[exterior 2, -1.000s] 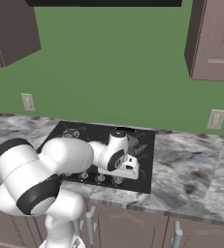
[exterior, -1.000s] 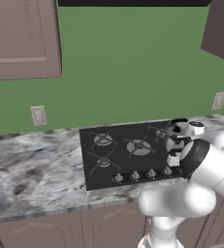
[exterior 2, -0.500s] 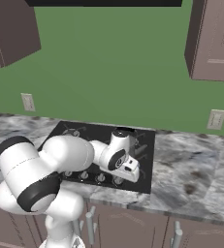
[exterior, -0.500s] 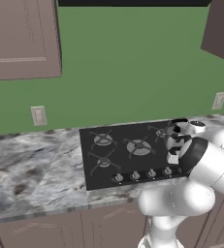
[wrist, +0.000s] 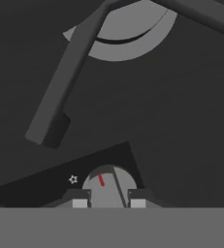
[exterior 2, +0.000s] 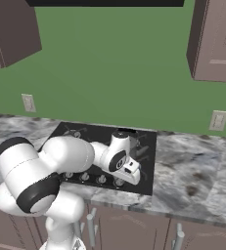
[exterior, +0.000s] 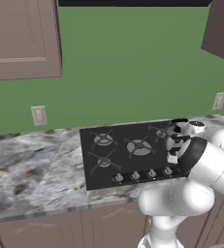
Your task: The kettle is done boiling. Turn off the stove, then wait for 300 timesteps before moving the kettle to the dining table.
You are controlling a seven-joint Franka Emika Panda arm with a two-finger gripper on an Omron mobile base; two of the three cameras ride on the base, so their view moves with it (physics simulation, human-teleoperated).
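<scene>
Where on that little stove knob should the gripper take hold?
Probably across the knob's raised middle bar, coming straight down from above. It sits low on the black stove, and the fingertips already flank it, one each side, near its red mark.

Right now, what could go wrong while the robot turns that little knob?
1. The gripper has its fingertips either side of a small knob on the stove. The grip looks shallow, so it might slip off.
2. A burner grate sits close above the hand, so lifting away carelessly could bump it.
3. Other knobs sit nearby in a row, so drifting sideways could knock one.
</scene>
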